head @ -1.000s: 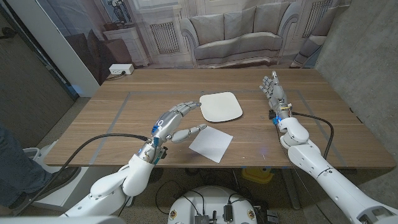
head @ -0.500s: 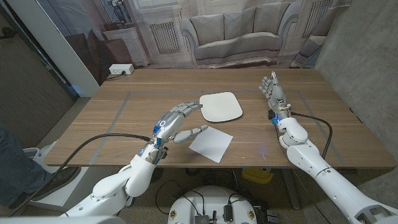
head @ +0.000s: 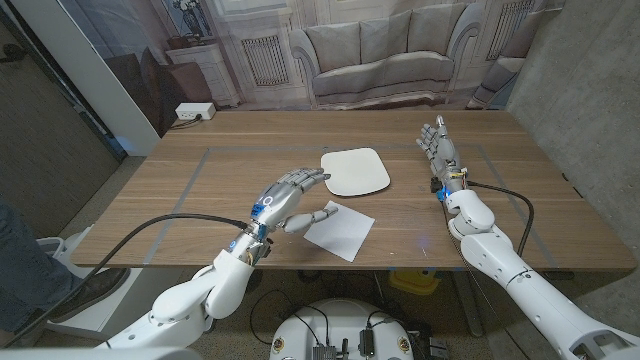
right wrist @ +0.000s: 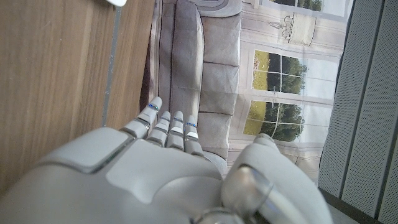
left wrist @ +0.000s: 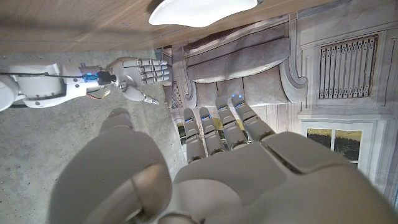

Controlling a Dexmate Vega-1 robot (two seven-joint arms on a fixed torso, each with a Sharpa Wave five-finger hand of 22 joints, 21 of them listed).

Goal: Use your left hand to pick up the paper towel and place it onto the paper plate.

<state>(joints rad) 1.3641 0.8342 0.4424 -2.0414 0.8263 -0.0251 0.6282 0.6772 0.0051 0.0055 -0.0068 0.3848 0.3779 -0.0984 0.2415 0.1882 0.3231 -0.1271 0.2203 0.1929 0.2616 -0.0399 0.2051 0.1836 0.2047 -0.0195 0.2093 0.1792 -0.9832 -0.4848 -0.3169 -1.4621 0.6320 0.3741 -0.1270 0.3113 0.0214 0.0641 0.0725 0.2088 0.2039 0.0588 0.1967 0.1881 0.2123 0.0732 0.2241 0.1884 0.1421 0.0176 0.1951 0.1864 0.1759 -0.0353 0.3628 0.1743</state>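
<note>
The plate [head: 355,171] sits bare on the table [head: 200,190], a white rounded square with nothing on it, out past the middle. The towel [head: 342,230] lies flat on the wood just nearer than the plate, close to the front edge, apart from the plate with a strip of table between them. The left hand [head: 285,197] hangs over the towel's left corner, fingers spread and reaching toward the plate, thumb pointing to the right over the sheet; it grips nothing, and whether the thumb tip actually touches the paper I cannot tell. Through the left wrist camera the left hand's fingers [left wrist: 214,127] are straight and apart, the plate's edge [left wrist: 199,9] ahead of them. The right hand [head: 440,145] stands well off at the table's right side, fingers extended and loose, holding nothing.
</note>
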